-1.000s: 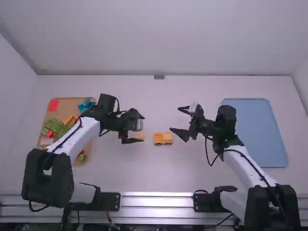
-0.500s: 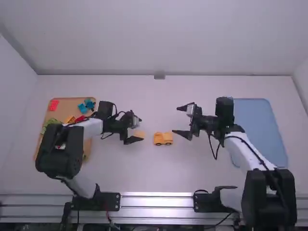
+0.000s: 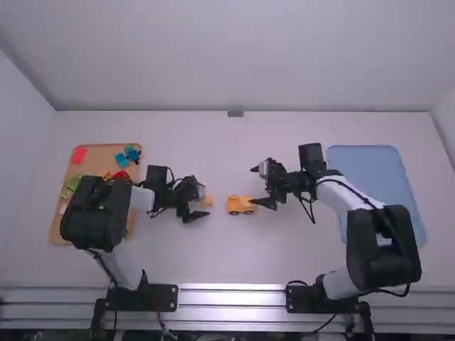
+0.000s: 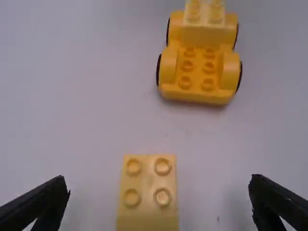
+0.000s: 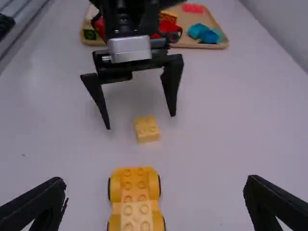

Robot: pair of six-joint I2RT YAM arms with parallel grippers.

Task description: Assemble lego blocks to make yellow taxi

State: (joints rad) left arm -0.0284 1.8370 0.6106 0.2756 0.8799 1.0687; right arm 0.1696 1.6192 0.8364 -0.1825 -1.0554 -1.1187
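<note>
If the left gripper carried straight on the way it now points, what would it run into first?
Most likely the loose yellow block, which lies between the open fingers of the left gripper; the wheeled yellow piece sits beyond it. How far the fingertips are above the table is hard to judge.

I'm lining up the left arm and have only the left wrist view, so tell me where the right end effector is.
Observer: The high view shows the right end effector over by the right-hand end of the wheeled yellow base.
Operator: Understood. Now say where the spare blocks are kept.
Observer: They are in a wooden tray at the left of the table, among them a red block, green blocks and blue pieces.
</note>
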